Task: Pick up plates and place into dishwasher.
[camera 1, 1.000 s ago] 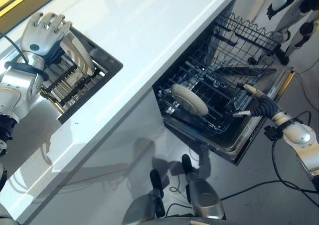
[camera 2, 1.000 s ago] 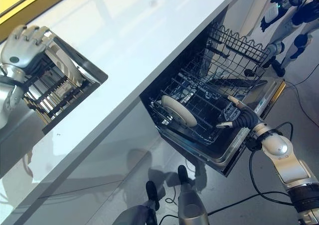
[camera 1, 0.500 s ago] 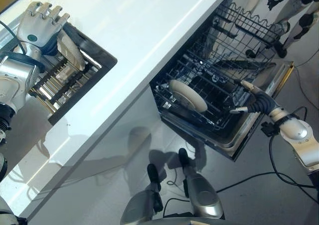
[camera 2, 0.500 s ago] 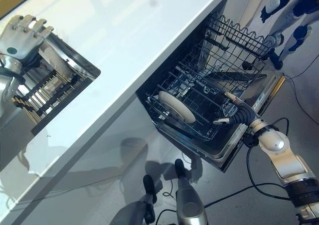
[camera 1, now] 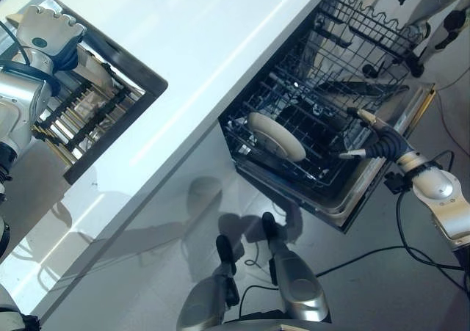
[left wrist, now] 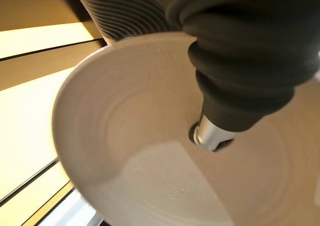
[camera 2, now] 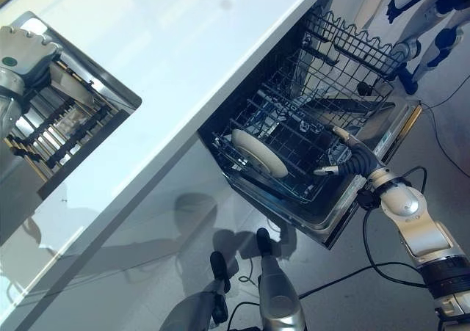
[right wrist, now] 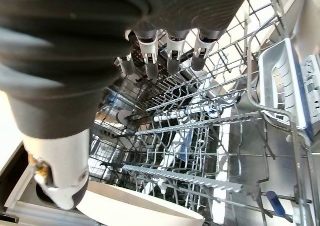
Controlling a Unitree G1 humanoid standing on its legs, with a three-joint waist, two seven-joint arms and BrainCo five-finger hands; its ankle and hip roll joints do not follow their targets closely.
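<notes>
Over the sink rack (camera 1: 88, 118), left hand (camera 1: 45, 31) curls onto a white plate (left wrist: 150, 151). Right hand (camera 1: 365, 134), fingers relaxed, holds nothing beside the dishwasher's lower basket (camera 1: 279, 107) (another plate (camera 1: 275, 136) stands inside).

Left hand (camera 1: 45, 30): my fingers curled down, thumb against something pale.
Right hand (camera 1: 378, 139): my fingers straight, relaxed.
</notes>
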